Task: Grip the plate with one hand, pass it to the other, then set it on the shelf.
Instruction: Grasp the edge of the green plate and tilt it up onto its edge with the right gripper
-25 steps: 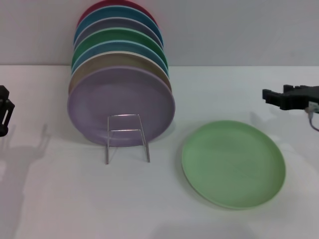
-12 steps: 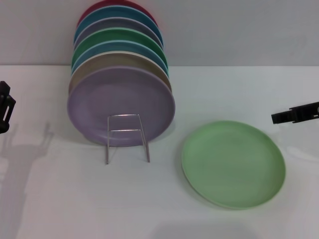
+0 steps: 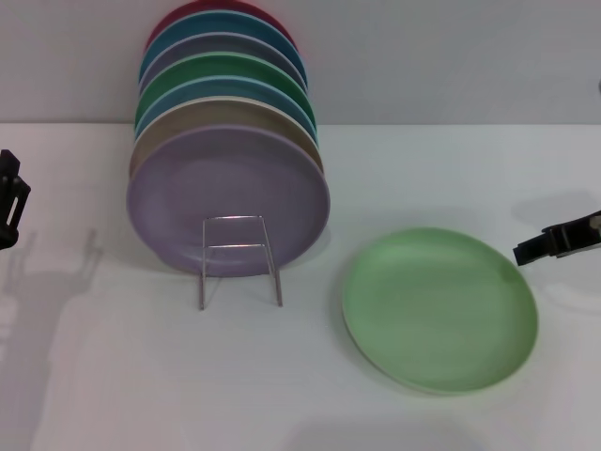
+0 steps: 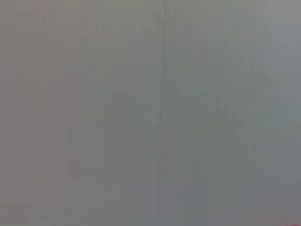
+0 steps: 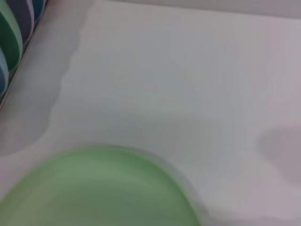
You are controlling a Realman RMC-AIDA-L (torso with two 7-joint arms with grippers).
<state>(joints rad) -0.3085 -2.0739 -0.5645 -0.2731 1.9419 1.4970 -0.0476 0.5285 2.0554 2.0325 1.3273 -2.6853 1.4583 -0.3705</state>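
Note:
The light green plate [image 3: 439, 310] lies flat on the white table, right of centre; its rim also fills the low part of the right wrist view [image 5: 94, 190]. The shelf [image 3: 239, 258], a thin silver wire rack, stands left of the plate. Several plates lean in the rack, with a lavender plate [image 3: 228, 199] at the front. My right gripper [image 3: 533, 250] reaches in from the right edge, just above the table beside the plate's far right rim and apart from it. My left gripper [image 3: 7, 211] stays at the left edge, far from the plate.
The racked plates [image 5: 11, 35] show at the corner of the right wrist view. A grey wall [image 3: 451, 56] runs behind the table. The left wrist view shows only a plain grey surface. Bare table [image 3: 141, 376] lies in front of the rack.
My right gripper has come down and slightly forward, from above the table's far right to just beside the plate's right rim. The left gripper has barely moved. The plate has not shifted.

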